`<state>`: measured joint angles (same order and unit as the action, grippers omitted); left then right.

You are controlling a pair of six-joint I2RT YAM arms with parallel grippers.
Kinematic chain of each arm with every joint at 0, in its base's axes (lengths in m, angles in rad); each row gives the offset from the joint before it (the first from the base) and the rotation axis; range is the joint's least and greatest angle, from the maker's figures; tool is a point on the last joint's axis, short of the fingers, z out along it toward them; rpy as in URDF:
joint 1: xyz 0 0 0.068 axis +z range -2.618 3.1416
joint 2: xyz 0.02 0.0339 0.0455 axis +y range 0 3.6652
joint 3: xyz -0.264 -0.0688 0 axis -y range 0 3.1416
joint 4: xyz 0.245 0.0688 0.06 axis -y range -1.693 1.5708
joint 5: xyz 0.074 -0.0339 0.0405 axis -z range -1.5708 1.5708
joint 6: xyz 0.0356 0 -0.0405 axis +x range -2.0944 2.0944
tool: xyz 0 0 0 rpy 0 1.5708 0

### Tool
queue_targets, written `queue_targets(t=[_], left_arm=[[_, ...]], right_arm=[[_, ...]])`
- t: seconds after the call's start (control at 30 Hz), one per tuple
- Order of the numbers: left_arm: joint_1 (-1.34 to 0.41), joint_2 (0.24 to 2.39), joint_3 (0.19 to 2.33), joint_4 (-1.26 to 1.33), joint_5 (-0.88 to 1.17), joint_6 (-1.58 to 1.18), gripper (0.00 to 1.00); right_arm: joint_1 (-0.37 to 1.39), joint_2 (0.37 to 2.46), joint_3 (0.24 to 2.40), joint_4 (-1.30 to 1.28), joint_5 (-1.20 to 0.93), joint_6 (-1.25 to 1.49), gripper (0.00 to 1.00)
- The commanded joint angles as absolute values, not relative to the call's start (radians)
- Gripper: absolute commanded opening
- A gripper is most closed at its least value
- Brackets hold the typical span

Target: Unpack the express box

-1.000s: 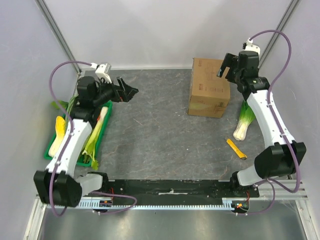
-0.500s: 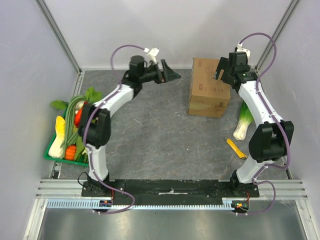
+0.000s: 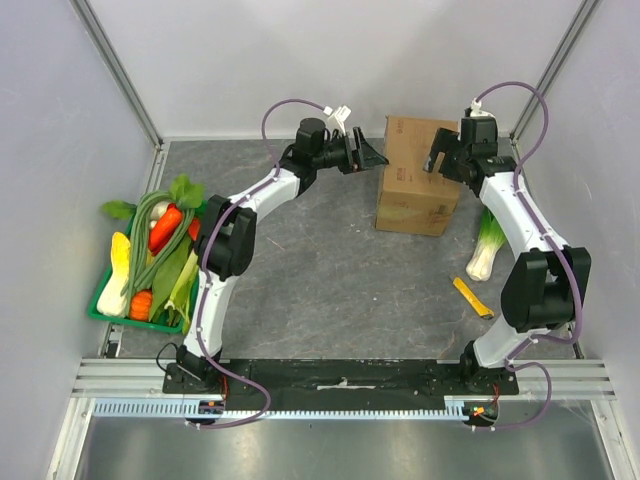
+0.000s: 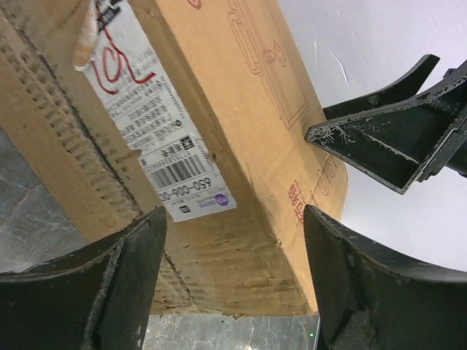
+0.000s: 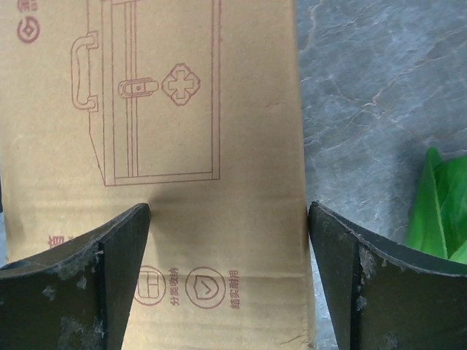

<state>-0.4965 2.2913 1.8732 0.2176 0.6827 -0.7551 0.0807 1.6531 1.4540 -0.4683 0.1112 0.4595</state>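
Observation:
The express box [image 3: 416, 176] is a brown carton standing at the back right of the table, with its top flaps down. My left gripper [image 3: 373, 158] is open, level with the box's upper left edge. In the left wrist view its open gripper [image 4: 233, 292] faces the box [image 4: 241, 182] and its white shipping label [image 4: 157, 138], with the right gripper [image 4: 387, 142] beyond. My right gripper [image 3: 440, 152] is open above the box's right side. In the right wrist view that gripper [image 5: 230, 284] spans the printed box top [image 5: 182, 146], holding nothing.
A green tray [image 3: 95, 308] of vegetables sits at the left wall. A leek [image 3: 487, 240] lies right of the box, its leaf showing in the right wrist view [image 5: 438, 211]. A yellow strip [image 3: 473, 297] lies in front of the leek.
My left arm has swung from over the vegetable tray across to the box's left edge. My right gripper has shifted slightly over the box top. The box has not moved.

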Motion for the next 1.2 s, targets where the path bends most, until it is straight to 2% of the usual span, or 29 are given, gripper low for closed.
queue_targets(t=[0.0, 0.03, 0.13, 0.23, 0.3, 0.8, 0.93, 1.17], left_arm=[[-0.523, 2.286, 1.890, 0.259, 0.733, -0.758, 0.76], [-0.526, 2.286, 1.888, 0.262, 0.744, -0.758, 0.67], [-0.534, 2.273, 1.867, 0.271, 0.781, -0.759, 0.49], [-0.535, 2.249, 1.829, 0.268, 0.814, -0.756, 0.34], [-0.532, 2.221, 1.796, 0.249, 0.819, -0.738, 0.30], [-0.508, 1.728, 1.388, 0.006, 0.592, -0.423, 0.29], [-0.508, 1.667, 1.315, -0.005, 0.604, -0.416, 0.30], [-0.520, 1.686, 1.342, 0.066, 0.690, -0.471, 0.30]], right_arm=[[0.084, 1.626, 1.405, -0.489, -0.072, 0.431, 0.93], [0.084, 1.623, 1.398, -0.485, -0.095, 0.434, 0.92], [0.086, 1.611, 1.367, -0.463, -0.185, 0.452, 0.88], [0.098, 1.600, 1.330, -0.424, -0.288, 0.472, 0.83], [0.130, 1.600, 1.325, -0.413, -0.322, 0.483, 0.81], [0.518, 1.680, 1.351, -0.287, -0.351, 0.607, 0.78], [0.566, 1.687, 1.344, -0.279, -0.333, 0.644, 0.73], [0.566, 1.643, 1.246, -0.236, -0.354, 0.683, 0.68]])
